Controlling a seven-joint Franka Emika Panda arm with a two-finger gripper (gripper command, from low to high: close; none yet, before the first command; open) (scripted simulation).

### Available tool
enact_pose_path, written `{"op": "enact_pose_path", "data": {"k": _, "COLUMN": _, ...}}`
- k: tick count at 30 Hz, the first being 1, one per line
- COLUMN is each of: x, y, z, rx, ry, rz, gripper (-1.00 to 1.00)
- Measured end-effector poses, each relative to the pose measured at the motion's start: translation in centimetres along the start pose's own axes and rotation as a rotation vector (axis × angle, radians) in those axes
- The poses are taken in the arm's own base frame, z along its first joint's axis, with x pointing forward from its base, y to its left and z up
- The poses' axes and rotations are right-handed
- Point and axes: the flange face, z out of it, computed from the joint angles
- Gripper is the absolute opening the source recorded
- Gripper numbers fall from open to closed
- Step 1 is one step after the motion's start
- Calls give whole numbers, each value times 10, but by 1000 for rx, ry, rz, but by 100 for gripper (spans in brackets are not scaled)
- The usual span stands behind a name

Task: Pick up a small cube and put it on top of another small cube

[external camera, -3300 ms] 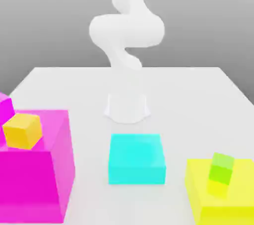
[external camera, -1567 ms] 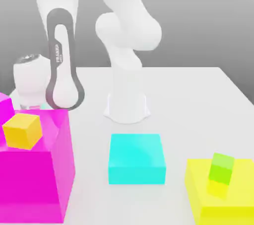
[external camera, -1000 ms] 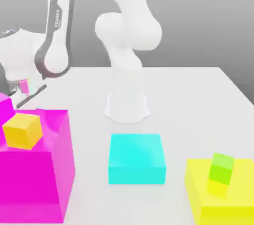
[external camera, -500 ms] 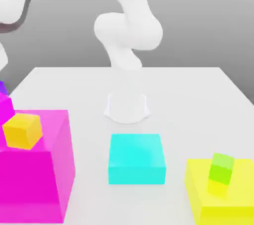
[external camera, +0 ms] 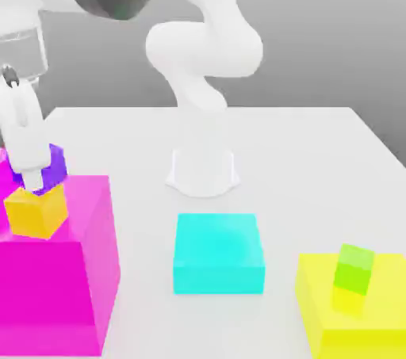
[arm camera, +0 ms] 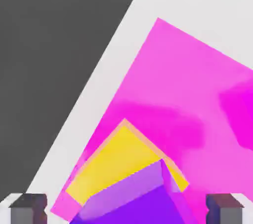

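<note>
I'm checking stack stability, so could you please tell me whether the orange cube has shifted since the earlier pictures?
No. The orange cube sits at the same spot on the magenta block, with the purple cube now on it.

The purple cube (external camera: 52,167) and the orange-yellow cube (external camera: 36,210) look like plain, smooth, matt solids with flat colour and no texture. The big magenta block (external camera: 67,270), the cyan block (external camera: 219,253), the yellow block (external camera: 357,314) and the lime-green cube (external camera: 354,268) share that even, slightly translucent plastic look. The table (external camera: 301,159) is smooth matt white; the arm (external camera: 202,48) is smooth white with a soft sheen.
</note>
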Motion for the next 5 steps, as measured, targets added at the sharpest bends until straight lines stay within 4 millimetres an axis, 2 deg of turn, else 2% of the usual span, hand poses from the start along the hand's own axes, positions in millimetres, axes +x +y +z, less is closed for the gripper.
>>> {"op": "enact_pose_path", "data": {"k": 1, "x": 0, "y": 0, "z": 8, "rx": 0, "ry": 2, "rz": -1, "gripper": 100}}
{"op": "enact_pose_path", "data": {"k": 2, "x": 0, "y": 0, "z": 3, "rx": 0, "ry": 4, "rz": -2, "gripper": 100}}
{"op": "enact_pose_path", "data": {"k": 5, "x": -1, "y": 0, "z": -37, "rx": 0, "ry": 5, "rz": -2, "gripper": 100}}
